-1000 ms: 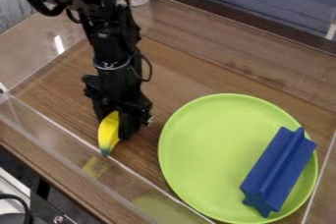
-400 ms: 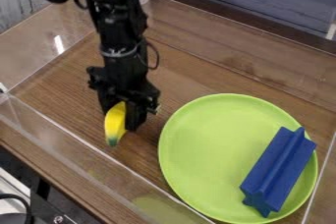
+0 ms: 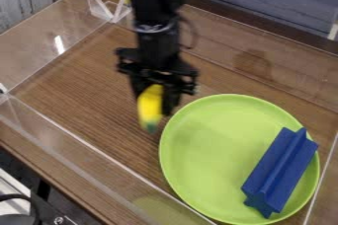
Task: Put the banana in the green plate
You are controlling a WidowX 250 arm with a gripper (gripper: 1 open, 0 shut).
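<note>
The small yellow banana (image 3: 152, 107) hangs upright above the wooden table, and my gripper (image 3: 154, 99) is shut on its upper part. The arm comes down from the top of the view, pointing straight down. The banana's dark lower tip is just left of the green plate's (image 3: 218, 160) rim, clear of the wood. The large round lime-green plate lies at the lower right.
A blue ridged block (image 3: 280, 171) lies on the plate's right side. Clear plastic walls (image 3: 53, 140) fence the wooden table on the left and front. A grey panelled wall runs behind.
The gripper has lifted the banana off the table and carried it right and farther back, from near the front wall to the plate's left rim.
</note>
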